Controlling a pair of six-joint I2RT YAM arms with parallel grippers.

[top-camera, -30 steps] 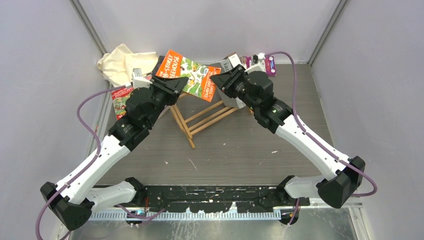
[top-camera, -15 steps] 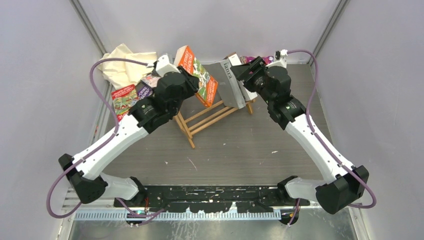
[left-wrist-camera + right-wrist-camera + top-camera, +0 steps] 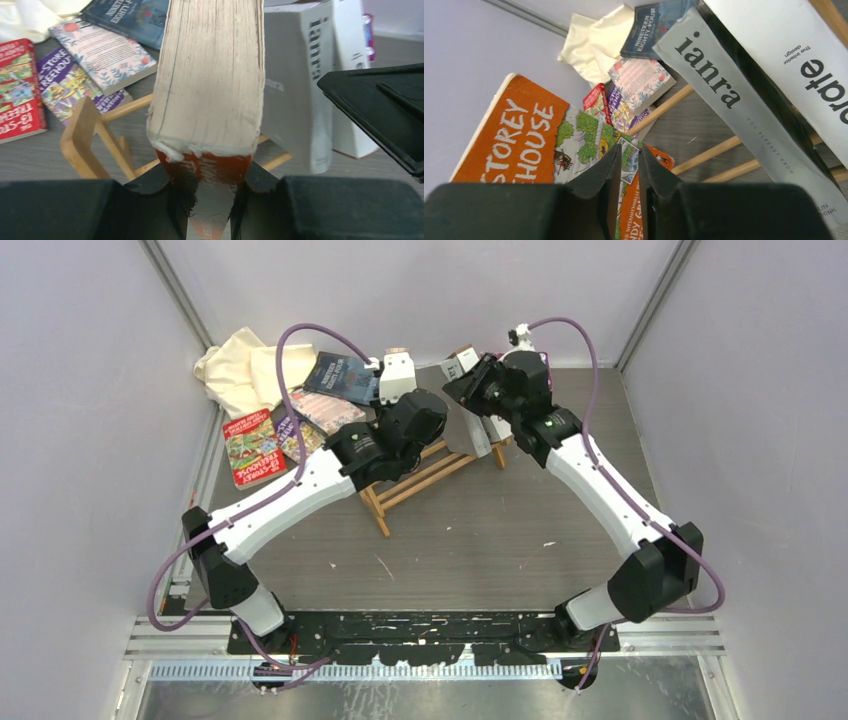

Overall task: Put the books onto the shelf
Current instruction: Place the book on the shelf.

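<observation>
Noting obstructions first: from above, both sets of fingers are masked by their wrist housings, and the orange book (image 3: 397,372) shows only as a pale page block. The left gripper (image 3: 209,177) is pinching that book by its lower orange edge, with the page edges toward the wrist camera. The book stands upright over the shelf (image 3: 82,137); whether it touches the slats cannot be told.

The right gripper (image 3: 629,150) has its fingers drawn almost together, with a thin slot between them and nothing seen in it. It hangs just beside the grey book (image 3: 724,95), whose spine is lettered "ianra". The white book (image 3: 784,40) next to it runs off the frame, its title ending "rate". Both lean in the shelf's right end.

The red book (image 3: 250,448), purple book (image 3: 65,82), floral book (image 3: 325,410) and dark blue book (image 3: 335,375) lie flat on the worktop (image 3: 480,530) at far left, near the cream cloth (image 3: 240,365).
</observation>
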